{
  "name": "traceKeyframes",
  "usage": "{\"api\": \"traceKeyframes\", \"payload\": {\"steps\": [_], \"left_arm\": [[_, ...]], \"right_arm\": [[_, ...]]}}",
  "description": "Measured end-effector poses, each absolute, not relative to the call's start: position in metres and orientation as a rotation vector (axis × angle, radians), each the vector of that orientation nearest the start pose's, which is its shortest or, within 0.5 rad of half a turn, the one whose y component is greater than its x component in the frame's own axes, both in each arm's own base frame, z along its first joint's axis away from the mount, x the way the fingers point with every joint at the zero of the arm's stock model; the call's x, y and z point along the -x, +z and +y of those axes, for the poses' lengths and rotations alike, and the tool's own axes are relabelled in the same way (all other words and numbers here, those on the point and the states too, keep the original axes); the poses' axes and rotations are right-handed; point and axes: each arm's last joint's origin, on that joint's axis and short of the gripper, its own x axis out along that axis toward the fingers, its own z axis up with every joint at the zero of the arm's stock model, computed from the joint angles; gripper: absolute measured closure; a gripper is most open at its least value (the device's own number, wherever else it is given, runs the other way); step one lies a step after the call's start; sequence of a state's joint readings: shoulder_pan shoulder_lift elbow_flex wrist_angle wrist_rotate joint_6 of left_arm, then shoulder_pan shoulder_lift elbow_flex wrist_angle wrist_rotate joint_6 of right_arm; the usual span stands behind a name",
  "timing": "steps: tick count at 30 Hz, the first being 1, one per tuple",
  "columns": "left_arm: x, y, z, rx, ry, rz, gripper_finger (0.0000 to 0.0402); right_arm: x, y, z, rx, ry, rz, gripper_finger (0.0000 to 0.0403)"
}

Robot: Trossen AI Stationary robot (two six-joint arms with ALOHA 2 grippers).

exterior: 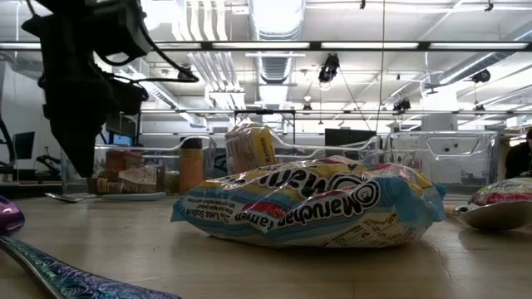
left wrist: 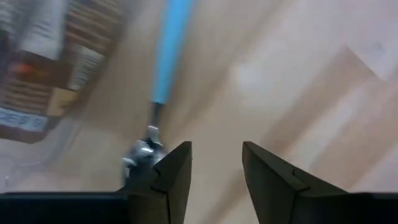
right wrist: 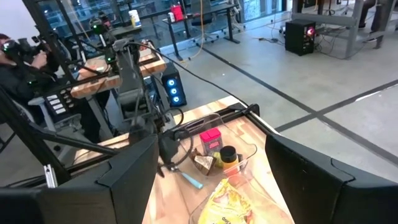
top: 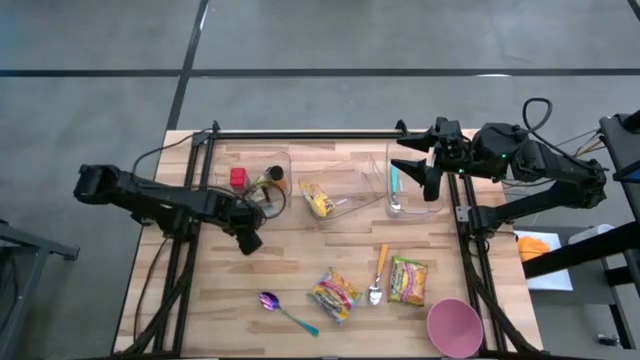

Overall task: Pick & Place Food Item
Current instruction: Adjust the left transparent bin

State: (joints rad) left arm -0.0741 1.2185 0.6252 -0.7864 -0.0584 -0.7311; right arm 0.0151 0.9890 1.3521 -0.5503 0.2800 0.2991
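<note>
ramen packets (top: 334, 295) and (top: 408, 279) lie near the table's front edge, untouched, with a metal spoon (top: 377, 277) between them. left claw (top: 247, 240) hovers low over bare wood (top: 290, 250) toward the left side, its gap narrow and empty, a blue-handled utensil (left wrist: 166, 59) just ahead of it. right claw (top: 430, 170) hangs wide and empty over a clear bin (top: 385, 165) at the back right. risk, as i judge it: that narrow gap could shove a slippery packet instead of straddling it
</note>
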Motion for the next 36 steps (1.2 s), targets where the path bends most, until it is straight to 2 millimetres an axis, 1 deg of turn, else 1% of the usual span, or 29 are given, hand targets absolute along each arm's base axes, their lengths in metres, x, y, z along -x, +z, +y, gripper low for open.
{"api": "traceKeyframes", "payload": {"steps": [3, 6, 13, 15, 18, 20, 27, 36], "left_arm": [[-0.177, 0.167, 0.001, 0.549, 0.549, 1.285, 0.0252], [-0.174, 0.164, 0.011, 0.536, 0.568, 1.288, 0.0252], [-0.184, 0.16, 0.03, 0.449, 0.524, 1.244, 0.0252], [-0.186, 0.161, 0.031, 0.449, 0.472, 1.241, 0.0252], [-0.187, 0.162, 0.028, 0.44, 0.347, 1.256, 0.0252], [-0.187, 0.163, 0.028, 0.433, 0.315, 1.256, 0.0252], [-0.187, 0.16, 0.03, 0.358, 0.36, 1.258, 0.0251], [-0.185, 0.154, 0.03, 0.355, 0.358, 1.255, 0.0251]], "right_arm": [[-0.177, 0.449, -0.005, -0.258, -0.289, 0.146, 0.0111], [-0.177, 0.449, -0.005, -0.254, -0.288, 0.147, 0.0111], [-0.177, 0.449, -0.005, -0.255, -0.288, 0.147, 0.0111], [-0.177, 0.449, -0.005, -0.258, -0.289, 0.146, 0.0111], [-0.177, 0.449, -0.005, -0.263, -0.289, 0.146, 0.0111], [-0.177, 0.449, -0.005, -0.262, -0.289, 0.146, 0.0111], [-0.177, 0.449, -0.005, -0.257, -0.289, 0.151, 0.0111], [-0.176, 0.447, -0.005, -0.251, -0.292, 0.174, 0.0111]]}}
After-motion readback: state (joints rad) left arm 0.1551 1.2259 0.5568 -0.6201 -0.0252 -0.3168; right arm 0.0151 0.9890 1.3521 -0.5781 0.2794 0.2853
